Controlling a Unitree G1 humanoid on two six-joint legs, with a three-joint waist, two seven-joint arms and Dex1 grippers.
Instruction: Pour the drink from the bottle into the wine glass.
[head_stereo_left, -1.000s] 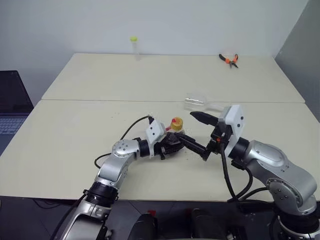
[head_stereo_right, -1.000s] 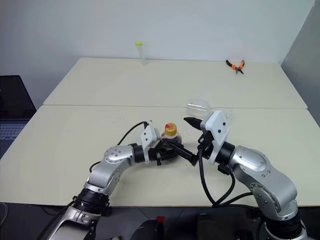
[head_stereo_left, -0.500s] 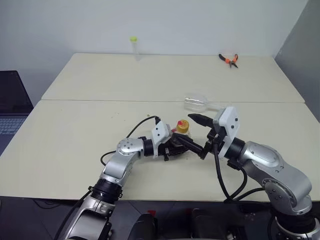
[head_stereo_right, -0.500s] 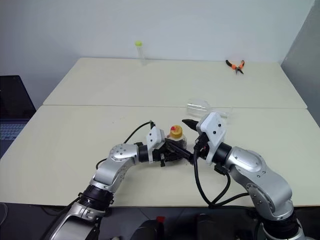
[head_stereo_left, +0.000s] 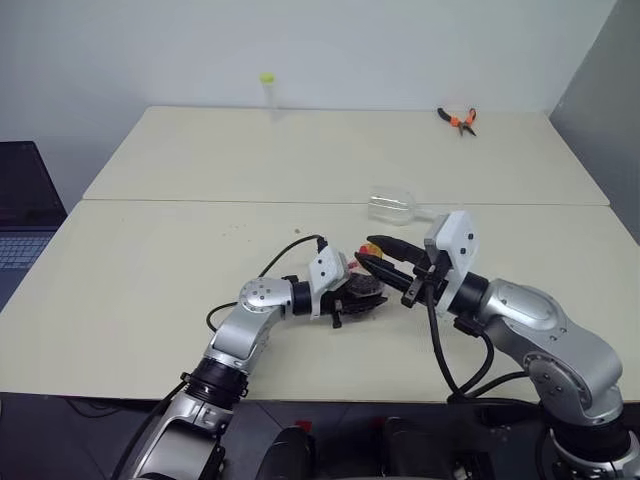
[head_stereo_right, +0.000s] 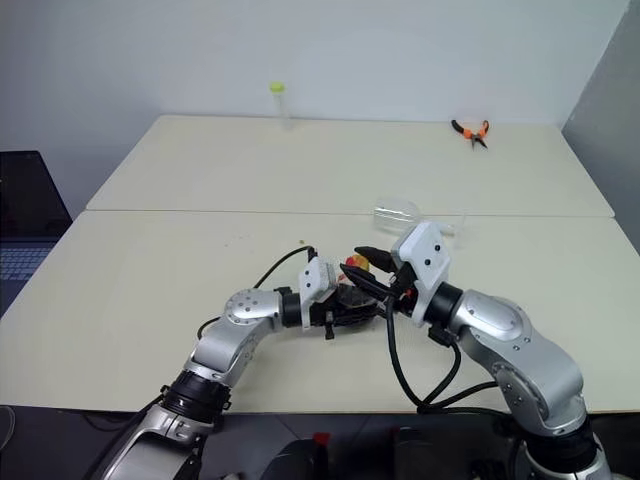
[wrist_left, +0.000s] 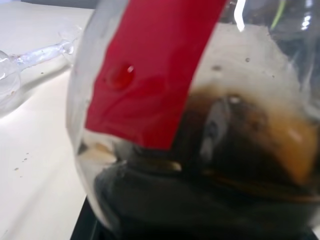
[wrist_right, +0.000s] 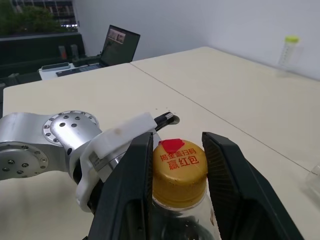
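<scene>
Bottle: the bottle (wrist_right: 182, 200), squat clear plastic with a red band, stands near the front middle of the table (head_stereo_left: 160, 250), between both arms.
Cap: the yellow-orange cap (wrist_right: 179, 172) is on and carries red print.
Drink: the drink (wrist_left: 210, 195), nearly black, sits low in the rounded body.
Left gripper: the left gripper (head_stereo_left: 362, 296) clamps the bottle's body.
Right gripper: the right gripper (wrist_right: 175, 170) has its fingers bracketing the cap, just about pinching it.
Step in hand: unscrewing, it seems; the lower grip should hold firm while the cap twists squarely, without tipping.
Wine glass: the wine glass (head_stereo_left: 395, 204) lies on its side just beyond.
</scene>
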